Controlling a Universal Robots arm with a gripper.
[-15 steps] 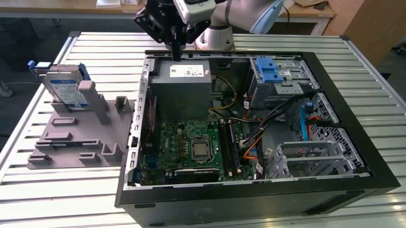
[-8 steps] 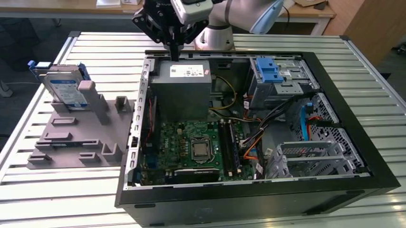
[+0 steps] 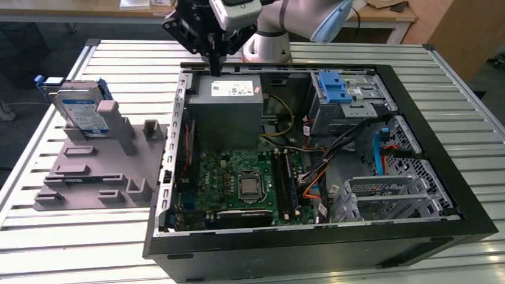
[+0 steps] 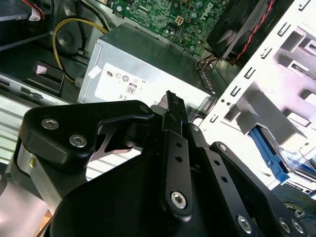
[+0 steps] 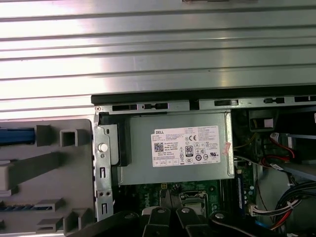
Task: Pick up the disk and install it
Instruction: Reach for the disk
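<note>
The disk (image 3: 82, 111), silver with a white-and-blue label and a blue frame, stands upright in a grey holder (image 3: 94, 171) on the table, at the exterior view's left of the open computer case. My gripper (image 3: 214, 64) hangs over the back edge of the case, just above the grey power supply (image 3: 229, 109), well apart from the disk. Its fingers are shut together with nothing between them, as the second wrist view shows at the gripper (image 4: 170, 98). In the first wrist view the disk's blue frame (image 5: 17, 136) lies beside the holder's grey blocks.
The open black case (image 3: 442, 177) holds a green motherboard (image 3: 240, 183), cables and a silver drive cage with a blue latch (image 3: 343, 94) at the back on the exterior view's right. A slatted metal table (image 3: 79, 248) carries everything. The power supply's white sticker (image 5: 186, 145) faces the wrist.
</note>
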